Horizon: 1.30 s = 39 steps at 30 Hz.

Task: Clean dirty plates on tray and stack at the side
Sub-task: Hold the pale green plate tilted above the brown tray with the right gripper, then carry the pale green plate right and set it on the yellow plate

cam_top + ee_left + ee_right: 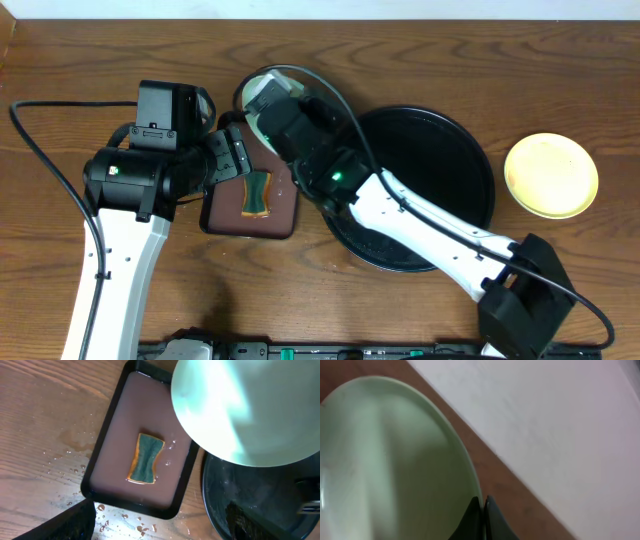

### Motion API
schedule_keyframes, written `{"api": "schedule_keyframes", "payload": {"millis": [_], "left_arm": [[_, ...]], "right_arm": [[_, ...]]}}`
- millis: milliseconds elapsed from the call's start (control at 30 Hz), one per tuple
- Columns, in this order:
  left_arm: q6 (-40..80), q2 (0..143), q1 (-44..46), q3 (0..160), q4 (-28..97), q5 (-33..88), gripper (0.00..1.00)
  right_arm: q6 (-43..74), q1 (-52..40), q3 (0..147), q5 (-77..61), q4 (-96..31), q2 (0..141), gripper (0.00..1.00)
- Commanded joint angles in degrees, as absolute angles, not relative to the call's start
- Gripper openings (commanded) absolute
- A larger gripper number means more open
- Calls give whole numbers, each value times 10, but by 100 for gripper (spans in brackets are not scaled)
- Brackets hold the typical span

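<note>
My right gripper (482,510) is shut on the rim of a pale mint-white plate (395,460) and holds it tilted in the air above the back of the brown tray; the plate also shows in the overhead view (262,82) and the left wrist view (240,410). The black round tray (440,150) lies at centre right with no plate visible on it. A pale yellow plate (551,175) lies on the table at far right. My left gripper (160,530) is open and empty, over the brown tray. A third plate is not visible.
A small rectangular dark brown tray (115,425) holds brownish water and a green-and-yellow sponge (146,457). Water drops (130,520) spot the wood by its near edge. The black tray's rim (207,495) lies just right of it. A white wall borders the table's far edge.
</note>
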State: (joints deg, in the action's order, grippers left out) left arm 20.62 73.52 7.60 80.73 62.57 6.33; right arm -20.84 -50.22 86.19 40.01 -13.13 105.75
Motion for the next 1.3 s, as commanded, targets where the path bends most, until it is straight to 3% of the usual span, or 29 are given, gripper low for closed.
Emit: {"api": "schedule_keyframes", "payload": {"millis": [0, 133, 267, 300, 433, 567, 733, 933, 1133, 1167, 1200, 1233, 1267], "left_arm": [[199, 734, 73, 816, 625, 69, 84], [199, 734, 73, 816, 625, 69, 84], [199, 734, 73, 816, 626, 69, 84], [199, 734, 73, 816, 626, 69, 84], [199, 734, 73, 816, 625, 69, 84], [199, 734, 73, 816, 625, 69, 84], [199, 734, 73, 816, 625, 69, 84], [199, 734, 73, 816, 625, 69, 84], [199, 734, 73, 816, 625, 69, 84], [199, 734, 73, 816, 625, 69, 84], [199, 734, 73, 816, 625, 69, 84], [199, 734, 73, 816, 625, 69, 84], [199, 734, 73, 816, 625, 69, 84]], "right_arm": [[-122, -481, 868, 320, -177, 1039, 1], [62, -419, 870, 308, -277, 1017, 1], [188, -275, 870, 54, -364, 970, 1], [219, -190, 870, -57, -399, 956, 1], [227, -23, 869, -166, -465, 952, 1], [213, 162, 864, -168, -531, 955, 1], [209, 308, 816, -164, -545, 960, 1], [210, 415, 677, -149, -432, 960, 1], [182, 433, 590, -194, -361, 960, 1], [182, 432, 590, -201, -359, 959, 19], [182, 432, 592, -221, -351, 952, 46], [182, 432, 593, -241, -345, 941, 56], [182, 432, 594, -253, -342, 927, 60]]}}
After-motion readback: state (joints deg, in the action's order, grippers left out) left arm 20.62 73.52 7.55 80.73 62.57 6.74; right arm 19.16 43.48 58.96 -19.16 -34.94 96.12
